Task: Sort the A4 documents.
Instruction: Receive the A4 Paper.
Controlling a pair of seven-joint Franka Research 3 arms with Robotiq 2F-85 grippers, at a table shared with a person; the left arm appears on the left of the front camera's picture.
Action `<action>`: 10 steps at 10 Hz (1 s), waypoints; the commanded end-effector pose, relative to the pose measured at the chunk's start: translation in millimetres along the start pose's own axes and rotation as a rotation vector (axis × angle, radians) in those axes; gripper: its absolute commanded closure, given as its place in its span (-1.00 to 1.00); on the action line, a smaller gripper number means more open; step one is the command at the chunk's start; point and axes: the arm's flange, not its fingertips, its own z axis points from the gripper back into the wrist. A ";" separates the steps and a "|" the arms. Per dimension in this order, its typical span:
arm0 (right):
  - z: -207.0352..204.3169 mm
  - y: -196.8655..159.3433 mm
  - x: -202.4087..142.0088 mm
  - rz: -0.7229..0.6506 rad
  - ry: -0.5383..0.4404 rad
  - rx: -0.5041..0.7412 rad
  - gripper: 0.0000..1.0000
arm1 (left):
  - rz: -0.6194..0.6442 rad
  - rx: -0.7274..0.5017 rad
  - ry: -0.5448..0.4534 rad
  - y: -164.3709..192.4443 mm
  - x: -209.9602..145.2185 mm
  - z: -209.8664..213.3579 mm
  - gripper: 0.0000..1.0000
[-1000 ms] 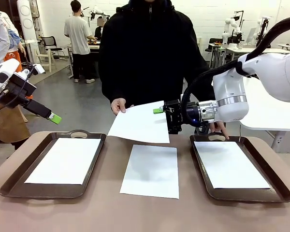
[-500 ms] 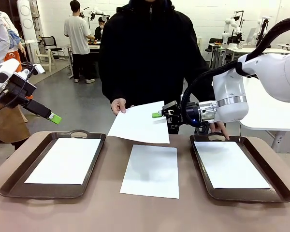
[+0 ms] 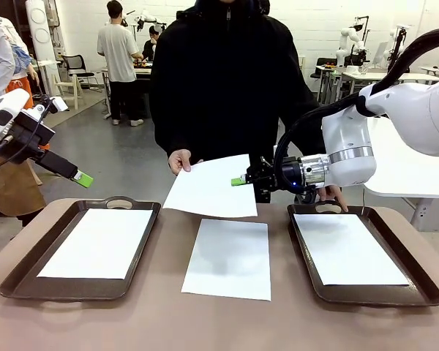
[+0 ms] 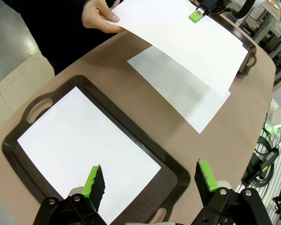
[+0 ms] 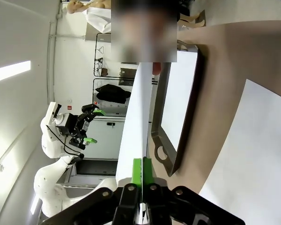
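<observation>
- The thin white A4 paper sheet in the air (image 3: 208,186) sits at the middle of the front view, above the table's far edge and sloping down toward the camera. The person's hand (image 3: 179,159) pinches its upper left corner.
- The right arm's black two-finger gripper with green pads (image 3: 239,180) stood wide around the sheet's right edge a second ago. It is now clenched on that edge. In the right wrist view its pads (image 5: 136,171) press together with the paper edge-on between them.
- The handover therefore looks half done: the robot has a grip, but the person has not let go.
- A second white paper sheet (image 3: 227,257) lies flat on the brown table (image 3: 168,322) at centre bottom, between the trays. It has not moved.
- The dark brown handled tray at lower left (image 3: 18,281) and the matching tray at lower right (image 3: 424,289) each hold one white sheet (image 3: 95,241) (image 3: 347,248). The held sheet likely belongs in one of them.
- The left gripper (image 4: 150,180) hangs released, jaws wide, above the lower-left tray, as before.
</observation>
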 end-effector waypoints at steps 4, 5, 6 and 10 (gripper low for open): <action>-0.8 -0.7 4.3 -0.018 0.021 -0.006 1.00 | 0.000 -0.002 -0.004 0.3 -0.3 0.5 -1.00; -0.8 0.3 4.0 -0.017 0.025 -0.006 1.00 | 0.000 -0.002 -0.004 0.3 -0.3 0.5 -1.00; -0.6 5.2 3.1 -0.024 0.066 0.006 1.00 | 0.000 -0.002 -0.004 0.3 -0.3 0.5 -1.00; 0.0 -0.2 -0.2 0.000 0.002 -0.002 1.00 | 0.000 -0.002 -0.004 0.3 -0.3 0.5 -1.00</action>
